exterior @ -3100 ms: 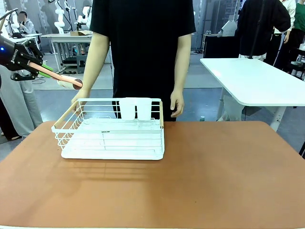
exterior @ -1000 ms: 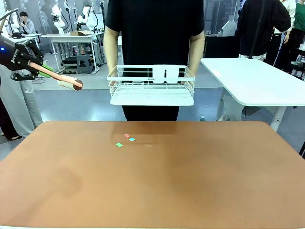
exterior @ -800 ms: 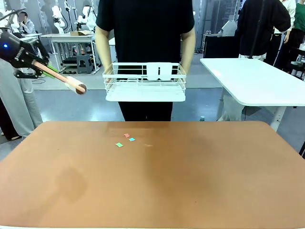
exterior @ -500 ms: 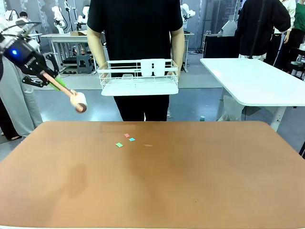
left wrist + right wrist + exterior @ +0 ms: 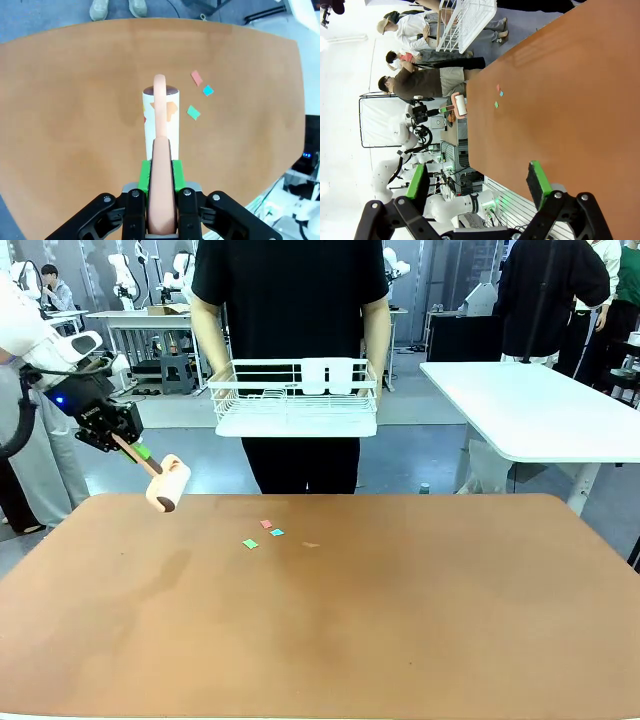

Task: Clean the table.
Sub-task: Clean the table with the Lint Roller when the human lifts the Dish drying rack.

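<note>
I can't make out the person's hands behind the white wire dish rack (image 5: 295,400) held up at 12 o'clock, past the far edge. Three small paper scraps, red (image 5: 266,524), cyan (image 5: 277,532) and green (image 5: 250,544), lie on the big terracotta table (image 5: 420,630). My left gripper (image 5: 138,450), angled down from 10 o'clock, is clamped on the pink-handled white lint roller (image 5: 167,484), which hangs above the far left edge, scraps at its 4 o'clock. My right gripper (image 5: 477,182) has its jaws wide apart.

Three coloured paper scraps (image 5: 277,532), one lint roller (image 5: 166,485), one white wire rack (image 5: 295,400), one table (image 5: 400,620).
</note>
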`<state>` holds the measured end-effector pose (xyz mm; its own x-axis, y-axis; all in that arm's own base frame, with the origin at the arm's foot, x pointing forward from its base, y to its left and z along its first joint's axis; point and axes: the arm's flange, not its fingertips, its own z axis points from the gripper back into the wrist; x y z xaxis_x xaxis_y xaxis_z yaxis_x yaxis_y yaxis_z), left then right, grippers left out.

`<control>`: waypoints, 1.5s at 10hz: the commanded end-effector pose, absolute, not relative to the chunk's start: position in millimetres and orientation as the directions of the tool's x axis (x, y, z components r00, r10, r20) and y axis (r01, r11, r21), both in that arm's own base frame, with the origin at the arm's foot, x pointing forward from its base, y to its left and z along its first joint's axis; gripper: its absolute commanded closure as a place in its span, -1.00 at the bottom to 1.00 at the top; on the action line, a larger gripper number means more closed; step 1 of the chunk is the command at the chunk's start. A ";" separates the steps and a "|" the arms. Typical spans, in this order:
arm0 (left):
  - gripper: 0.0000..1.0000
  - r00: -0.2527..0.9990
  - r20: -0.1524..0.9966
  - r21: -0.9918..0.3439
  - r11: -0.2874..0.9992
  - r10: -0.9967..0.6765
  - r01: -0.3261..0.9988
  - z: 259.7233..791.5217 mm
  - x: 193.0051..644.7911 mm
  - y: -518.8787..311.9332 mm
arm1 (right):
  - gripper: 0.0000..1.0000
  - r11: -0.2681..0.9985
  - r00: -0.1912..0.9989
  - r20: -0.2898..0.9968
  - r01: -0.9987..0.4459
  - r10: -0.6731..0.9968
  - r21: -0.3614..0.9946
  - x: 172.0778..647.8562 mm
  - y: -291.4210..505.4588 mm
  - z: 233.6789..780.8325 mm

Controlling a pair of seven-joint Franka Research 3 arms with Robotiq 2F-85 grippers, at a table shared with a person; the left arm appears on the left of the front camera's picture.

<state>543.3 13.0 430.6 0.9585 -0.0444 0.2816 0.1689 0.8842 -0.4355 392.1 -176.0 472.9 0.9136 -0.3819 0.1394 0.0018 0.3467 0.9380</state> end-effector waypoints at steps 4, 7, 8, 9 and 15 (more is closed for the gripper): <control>0.59 0.961 0.277 -0.454 0.880 -0.007 0.138 422.0 547.5 15.2 | -1.00 0.341 0.915 0.146 -0.010 -0.377 0.940 390.9 -176.3 475.2; 0.59 0.962 0.271 -0.464 0.878 0.016 0.117 419.2 549.6 14.0 | -1.00 0.341 0.915 0.146 -0.010 -0.377 0.940 390.9 -176.3 475.2; 0.59 0.967 0.250 -0.493 0.867 0.057 0.076 407.4 558.2 19.9 | -1.00 0.341 0.915 0.146 -0.010 -0.377 0.940 390.9 -176.3 475.2; 0.59 0.971 0.232 -0.494 0.866 0.046 0.077 395.9 566.2 14.5 | -1.00 0.341 0.915 0.146 -0.010 -0.377 0.940 390.9 -176.3 475.2; 0.59 0.983 0.185 -0.570 0.817 0.021 0.090 347.7 581.7 -18.8 | -1.00 0.341 0.915 0.146 -0.010 -0.377 0.940 390.9 -176.3 475.2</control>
